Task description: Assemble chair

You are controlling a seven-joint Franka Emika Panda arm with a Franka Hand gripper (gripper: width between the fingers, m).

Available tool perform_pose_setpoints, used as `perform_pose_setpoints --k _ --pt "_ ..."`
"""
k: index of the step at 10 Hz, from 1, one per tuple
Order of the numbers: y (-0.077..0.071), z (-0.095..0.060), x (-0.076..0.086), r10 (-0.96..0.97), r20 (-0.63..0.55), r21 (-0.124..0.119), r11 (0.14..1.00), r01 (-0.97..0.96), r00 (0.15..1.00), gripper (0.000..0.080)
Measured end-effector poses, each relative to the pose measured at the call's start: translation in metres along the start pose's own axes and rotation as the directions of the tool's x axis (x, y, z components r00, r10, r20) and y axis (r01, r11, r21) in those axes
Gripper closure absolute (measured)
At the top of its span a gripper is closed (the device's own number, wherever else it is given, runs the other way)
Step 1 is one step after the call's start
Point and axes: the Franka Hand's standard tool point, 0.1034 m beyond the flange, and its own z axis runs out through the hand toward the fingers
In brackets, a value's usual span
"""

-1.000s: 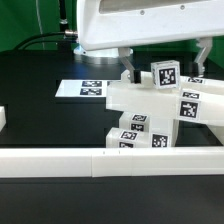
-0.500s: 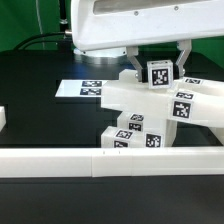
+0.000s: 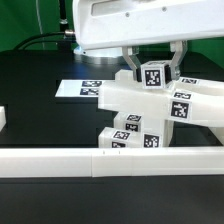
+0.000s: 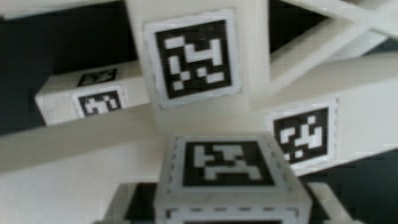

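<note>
Two fingers (image 3: 131,68) of the gripper (image 3: 153,72) pinch the tagged cube-shaped nut (image 3: 153,78) at the top of the part-built chair (image 3: 125,100), which sits against the white rail (image 3: 60,160) along the tabletop's (image 3: 40,75) edge, marker board (image 3: 85,89) just behind.
</note>
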Motion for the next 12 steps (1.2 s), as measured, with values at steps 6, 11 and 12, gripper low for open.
perform_pose_setpoints --k 6,11,12 --pt "-0.0023 0.0 -0.001 0.369 -0.002 0.002 0.929 -0.369 0.929 0.0533" --pt "-0.0021 0.0 -0.0025 0.707 0.017 0.01 0.707 -0.708 0.707 0.052" --pt "-0.002 0.0003 -0.0027 0.696 0.017 0.01 0.718 -0.696 0.718 0.052"
